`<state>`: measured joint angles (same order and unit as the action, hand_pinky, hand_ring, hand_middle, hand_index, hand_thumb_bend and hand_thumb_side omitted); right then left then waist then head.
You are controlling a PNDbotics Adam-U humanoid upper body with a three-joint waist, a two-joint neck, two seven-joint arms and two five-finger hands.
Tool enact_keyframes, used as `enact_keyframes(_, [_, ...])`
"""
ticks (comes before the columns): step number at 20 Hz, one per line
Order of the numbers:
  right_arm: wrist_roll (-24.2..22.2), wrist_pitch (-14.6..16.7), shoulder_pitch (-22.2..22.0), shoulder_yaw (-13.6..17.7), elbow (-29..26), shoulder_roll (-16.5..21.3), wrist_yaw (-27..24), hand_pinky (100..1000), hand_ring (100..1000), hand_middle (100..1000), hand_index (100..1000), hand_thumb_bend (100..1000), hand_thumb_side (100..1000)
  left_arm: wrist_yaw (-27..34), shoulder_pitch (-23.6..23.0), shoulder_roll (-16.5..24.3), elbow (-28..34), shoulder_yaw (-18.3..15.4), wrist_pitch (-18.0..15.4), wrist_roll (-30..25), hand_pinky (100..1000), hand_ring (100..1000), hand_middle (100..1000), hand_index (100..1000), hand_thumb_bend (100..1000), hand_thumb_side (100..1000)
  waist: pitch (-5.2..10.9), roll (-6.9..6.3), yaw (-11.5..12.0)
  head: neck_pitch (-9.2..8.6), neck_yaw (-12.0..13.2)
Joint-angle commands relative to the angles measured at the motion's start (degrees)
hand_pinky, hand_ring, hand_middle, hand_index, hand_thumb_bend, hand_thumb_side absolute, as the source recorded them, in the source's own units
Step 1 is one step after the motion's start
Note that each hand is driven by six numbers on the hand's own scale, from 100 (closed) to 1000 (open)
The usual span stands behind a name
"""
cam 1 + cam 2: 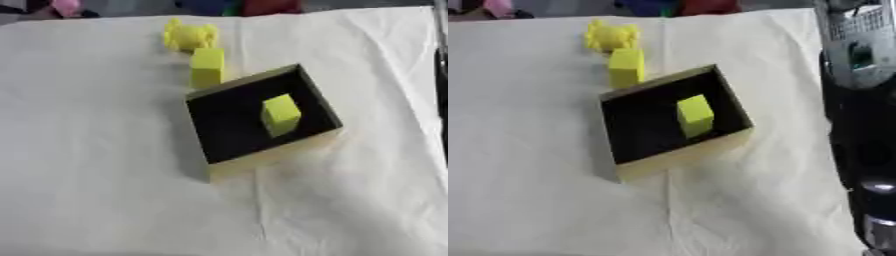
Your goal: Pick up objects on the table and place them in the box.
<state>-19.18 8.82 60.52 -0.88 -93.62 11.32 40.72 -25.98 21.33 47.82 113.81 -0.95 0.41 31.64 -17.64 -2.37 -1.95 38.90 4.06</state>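
One yellow block is sitting inside the black-lined box.
Another block is touching the box's far wall, a knobbly yellow piece lying beyond; neither hand's state is showing.

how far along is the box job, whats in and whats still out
Done: one yellow block stands inside the black box. In hand: nothing; no robot hand shows, only the right arm at the edge. Left: a second yellow block and a knobbly yellow object on the white cloth.
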Motion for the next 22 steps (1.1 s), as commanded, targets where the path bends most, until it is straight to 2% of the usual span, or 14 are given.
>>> enact_keyframes(1, [2.81,-2.61,1.32,0.33,-3.07,-0.87,-0.45,797,782,696,881,100,871,-0.46,1.75,5.44,0.68,3.28,2.39,-2.73,740,748,765,961,112,685,0.86,-0.25,0.21,-0.96,-0.28])
enact_keyframes(6, [7.37,-7.17,1.00,-1.99,-6.05,-3.34,0.40,797,781,696,881,100,868,0.43,5.77,10.27,-1.09,10.67,6.93,-7.31,777,770,779,971,119,714,0.81,-0.74,-0.25,-0.83,0.03])
enact_keyframes(9, [10.13,-9.94,1.22,-3.24,-6.90,-5.17,1.04,801,788,713,890,100,880,0.90,8.63,11.21,-2.79,15.14,8.38,-10.06,789,780,785,973,176,706,0.91,-1.05,-0.57,-0.63,0.44])
enact_keyframes(12, [12.74,-11.75,1.85,-4.47,-6.40,-7.01,2.31,801,786,708,887,100,878,0.90,11.61,10.92,-6.04,19.38,8.19,-12.66,797,787,789,974,258,696,0.98,-1.29,-0.66,-0.42,0.70])
enact_keyframes(17, [17.30,-11.70,2.29,-6.36,-4.35,-9.90,4.20,802,786,707,885,100,880,0.42,18.28,7.73,-12.97,26.48,7.55,-17.27,803,792,798,972,372,657,1.14,-1.62,-0.31,0.03,0.70])
enact_keyframes(18, [20.43,-11.44,2.23,-7.14,-3.24,-10.42,4.51,801,786,705,884,100,882,0.01,20.56,6.57,-14.18,26.75,7.42,-22.19,804,793,804,975,407,655,1.21,-1.62,-0.08,0.12,0.56])
enact_keyframes(19, [23.75,-11.08,2.18,-8.02,-1.74,-10.80,4.84,801,786,705,883,100,882,-0.54,22.93,5.38,-14.75,25.70,7.29,-29.74,804,794,805,975,412,655,1.29,-1.60,0.23,0.19,0.34])
enact_keyframes(21, [28.37,-10.19,2.14,-9.20,0.88,-11.48,5.56,802,786,705,884,100,885,-1.98,27.08,3.27,-14.09,21.79,7.14,-47.20,815,802,817,978,482,653,1.42,-1.60,0.76,0.34,0.07])
enact_keyframes(22, [29.68,-9.81,2.12,-9.50,1.80,-11.81,5.92,803,786,704,884,100,887,-2.68,28.55,2.47,-13.48,20.19,7.02,-53.86,822,808,826,984,530,652,1.46,-1.63,0.90,0.41,0.06])
